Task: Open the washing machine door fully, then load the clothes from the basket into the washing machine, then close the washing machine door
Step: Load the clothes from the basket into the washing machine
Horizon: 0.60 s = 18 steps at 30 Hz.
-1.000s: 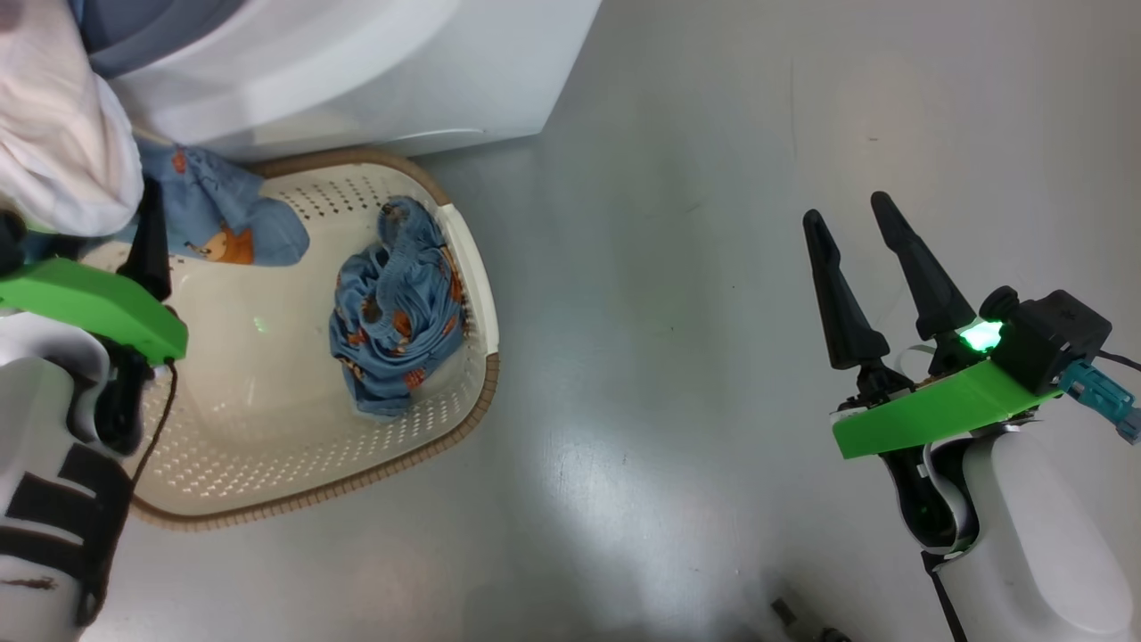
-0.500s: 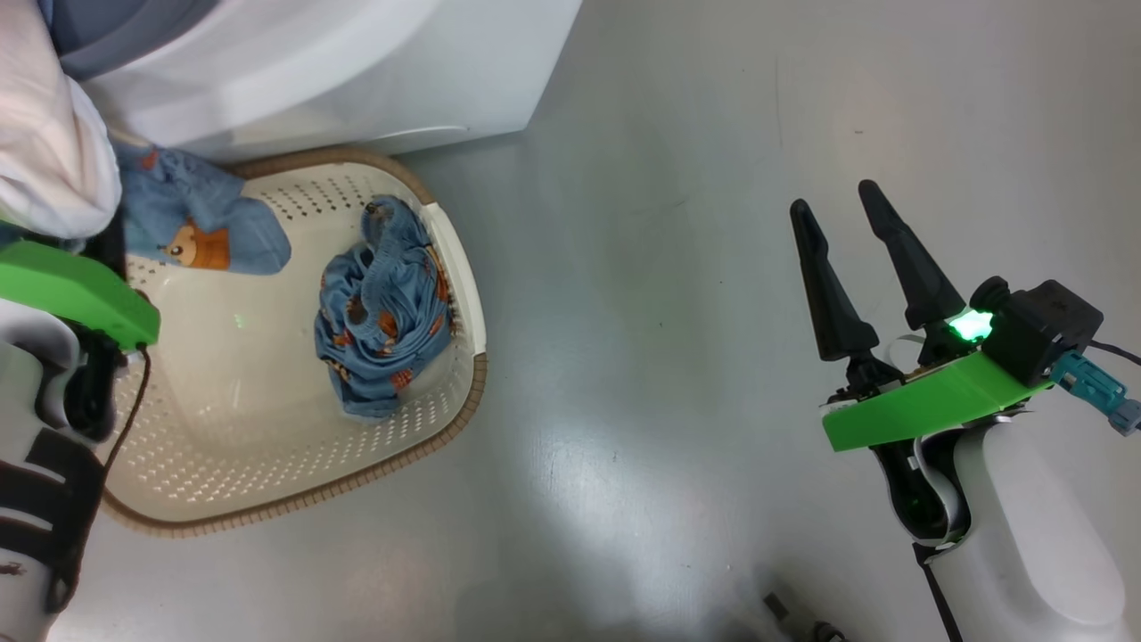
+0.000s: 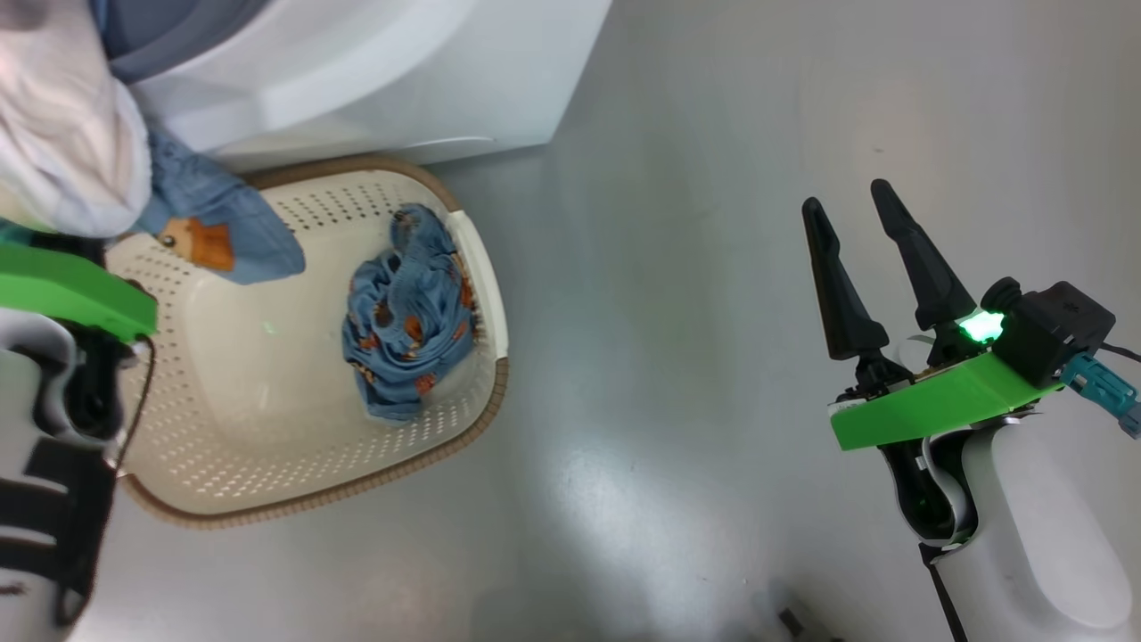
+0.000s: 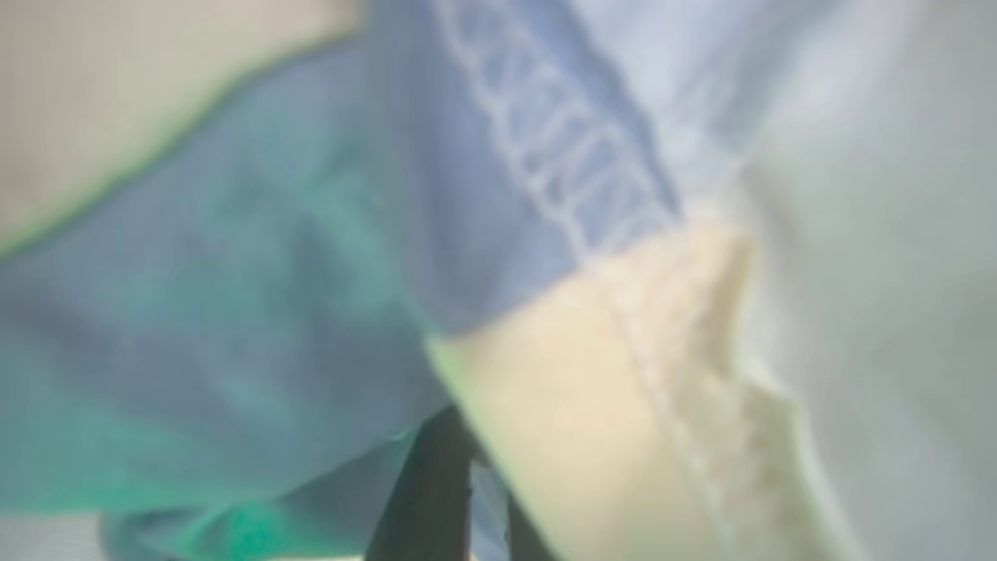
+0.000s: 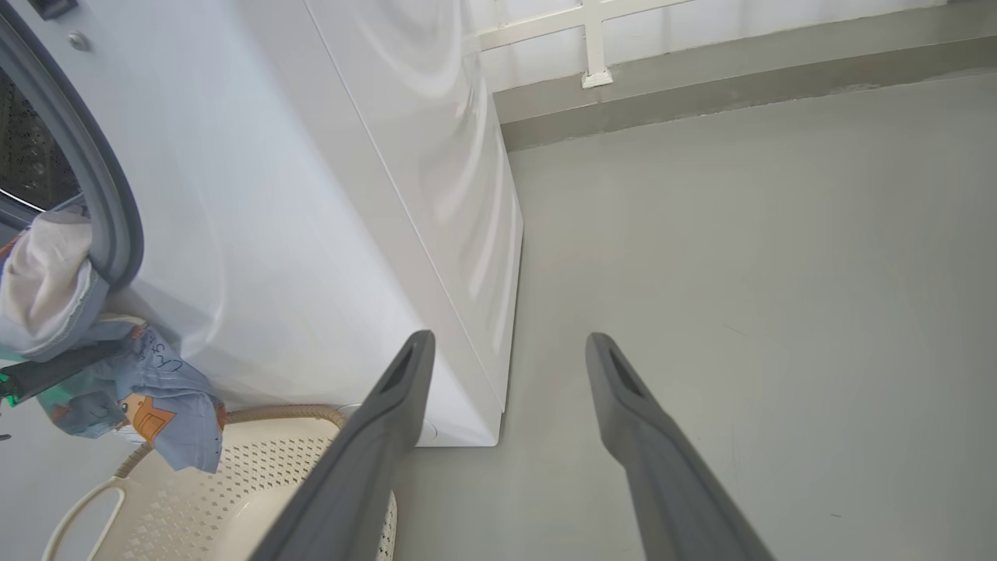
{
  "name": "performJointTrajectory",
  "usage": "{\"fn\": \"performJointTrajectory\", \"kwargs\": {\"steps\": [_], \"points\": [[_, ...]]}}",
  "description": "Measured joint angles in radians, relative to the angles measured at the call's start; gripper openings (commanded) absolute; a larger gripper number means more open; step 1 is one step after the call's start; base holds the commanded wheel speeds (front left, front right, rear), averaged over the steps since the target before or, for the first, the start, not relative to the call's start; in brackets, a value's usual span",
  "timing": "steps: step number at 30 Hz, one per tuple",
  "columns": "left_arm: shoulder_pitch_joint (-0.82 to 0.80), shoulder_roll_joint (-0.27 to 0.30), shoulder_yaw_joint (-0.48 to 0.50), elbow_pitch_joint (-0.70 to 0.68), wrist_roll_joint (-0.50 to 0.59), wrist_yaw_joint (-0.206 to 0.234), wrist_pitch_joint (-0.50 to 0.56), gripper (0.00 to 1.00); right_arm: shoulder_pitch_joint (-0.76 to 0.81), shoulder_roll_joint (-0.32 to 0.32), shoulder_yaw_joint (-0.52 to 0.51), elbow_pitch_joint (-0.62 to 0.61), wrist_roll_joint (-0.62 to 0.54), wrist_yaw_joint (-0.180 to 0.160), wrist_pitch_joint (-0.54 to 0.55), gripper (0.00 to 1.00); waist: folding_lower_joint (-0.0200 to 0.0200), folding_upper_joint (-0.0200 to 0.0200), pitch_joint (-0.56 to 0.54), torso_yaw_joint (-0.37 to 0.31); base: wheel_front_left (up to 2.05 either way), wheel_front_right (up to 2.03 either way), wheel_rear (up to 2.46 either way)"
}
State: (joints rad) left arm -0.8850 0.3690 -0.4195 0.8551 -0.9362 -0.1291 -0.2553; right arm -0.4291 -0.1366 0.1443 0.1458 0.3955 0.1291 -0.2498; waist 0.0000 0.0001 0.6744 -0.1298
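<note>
Left wrist view: my left hand point(image 4: 475, 475) is clamped on a blue-and-cream garment point(image 4: 545, 195). My right hand point(image 3: 847, 201) stands open above the floor point(image 3: 677, 357).

Item: right gripper point(image 3: 845, 198), two long black fingers point(image 3: 838, 285), tapered to blunt points.
At finger base: right green plate point(image 3: 936, 406), flat, angular, bright green.
Above right green plate: black camera block point(image 3: 1056, 334), boxy, with glowing green light point(image 3: 980, 327).
Right of it: teal connector point(image 3: 1101, 392), thin black lead.
Below it: white forearm shell point(image 3: 1025, 526), glossy, rounded, with black strap point(image 3: 949, 597).
Far left of it: left green plate point(image 3: 76, 290), white shell with black bands point(image 3: 45, 499), thin dark cable point(image 3: 134, 419).
</note>
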Motion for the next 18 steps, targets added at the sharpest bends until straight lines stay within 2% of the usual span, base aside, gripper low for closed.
{"fn": "performJointTrajectory", "kwargs": {"steps": [4, 10, 18], "points": [[0.058, -0.031, 0.088, -0.082, 0.047, 0.0, 0.0, 0.0, 0.0, 0.0, -0.004, 0.003, -0.008, 0.0, 0.0, 1.0, 0.0, 0.0, -0.013, 0.018, 0.0, 0.0, 0.0], [0.126, -0.07, 0.226, -0.211, 0.177, 0.0, 0.0, 0.0, 0.001, 0.0, -0.014, 0.009, -0.011, 0.0, 0.0, 1.0, 0.0, 0.0, -0.035, 0.042, 0.0, 0.0, 0.0], [0.186, -0.116, 0.342, -0.339, 0.314, 0.0, 0.0, 0.0, 0.006, 0.0, -0.017, 0.011, -0.01, 0.0, 0.0, 1.0, 0.0, 0.0, -0.064, 0.056, 0.0, 0.0, 0.0]]}}
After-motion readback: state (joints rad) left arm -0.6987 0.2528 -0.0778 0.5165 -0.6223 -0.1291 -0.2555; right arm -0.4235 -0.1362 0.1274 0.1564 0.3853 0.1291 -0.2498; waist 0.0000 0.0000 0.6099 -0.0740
